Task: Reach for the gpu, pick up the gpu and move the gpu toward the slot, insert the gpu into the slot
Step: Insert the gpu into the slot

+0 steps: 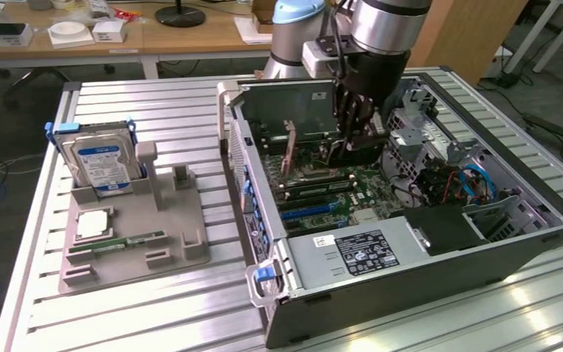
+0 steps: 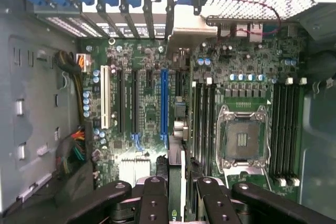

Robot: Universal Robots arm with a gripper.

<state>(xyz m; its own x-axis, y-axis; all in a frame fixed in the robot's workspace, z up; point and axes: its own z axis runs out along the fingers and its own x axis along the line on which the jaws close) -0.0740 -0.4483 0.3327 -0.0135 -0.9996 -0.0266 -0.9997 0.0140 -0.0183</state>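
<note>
My gripper point(image 1: 355, 147) is down inside the open computer case point(image 1: 516, 242), shut on the gpu point(image 1: 357, 155), a dark flat card held upright just above the green motherboard point(image 1: 365, 187). In the wrist view the black fingers point(image 2: 155, 198) clamp the gpu point(image 2: 182, 182), which I see edge-on as a thin strip between them at my gripper point(image 2: 179, 187). The long blue slot point(image 2: 164, 103) runs across the motherboard point(image 2: 149, 114) just beside the card's line, among several parallel black and white connector strips. The card's lower edge looks apart from the board.
The silver processor socket point(image 2: 241, 137) and black memory slots point(image 2: 286, 124) lie beside the slots. A power supply point(image 1: 360, 253), cables point(image 1: 468, 183) and case walls hem the arm in. At the exterior view's left, a grey fixture point(image 1: 135, 249) holds a hard drive point(image 1: 103, 165) and a memory stick point(image 1: 125, 242).
</note>
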